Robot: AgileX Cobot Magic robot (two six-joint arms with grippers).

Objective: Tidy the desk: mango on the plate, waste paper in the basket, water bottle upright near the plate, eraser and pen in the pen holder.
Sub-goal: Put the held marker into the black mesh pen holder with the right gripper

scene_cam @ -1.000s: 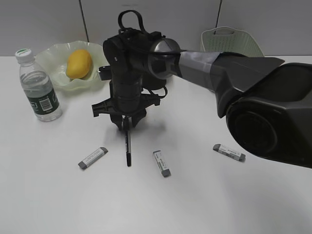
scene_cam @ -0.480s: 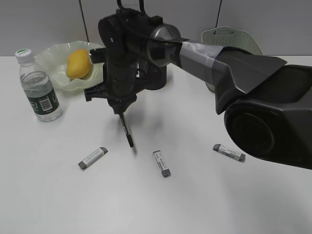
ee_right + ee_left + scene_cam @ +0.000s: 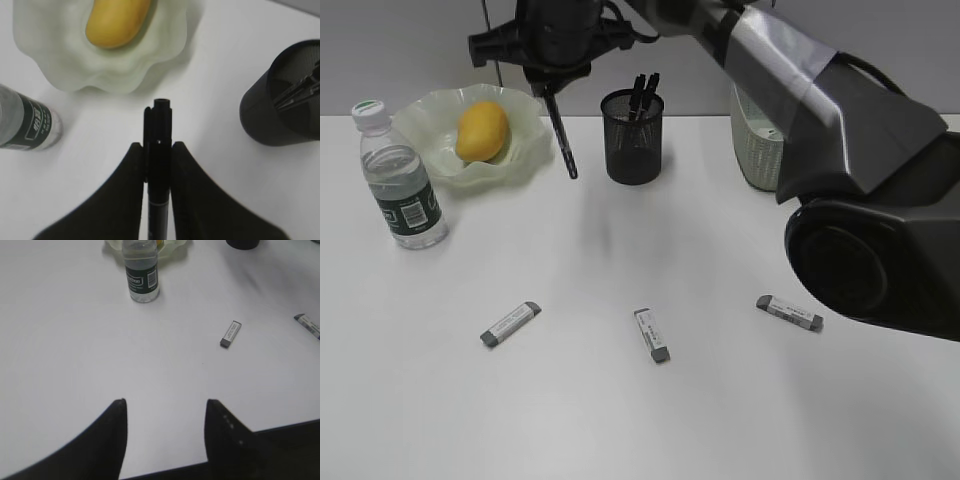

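You are carrying a pen (image 3: 561, 140) in the right gripper (image 3: 158, 150), jaws pinched tight on its barrel, hanging just left of the pen holder (image 3: 632, 136). Next, shift it over the holder's mouth, then release.

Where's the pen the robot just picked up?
In the exterior view the pen hangs from the right gripper above the desk, upper left of centre, between the plate and the pen holder.

Water bottle (image 3: 141, 271), standing well ahead of the left claw (image 3: 165, 410): its dark green label is showing white print too blurred to read. No other text is reading clearly.
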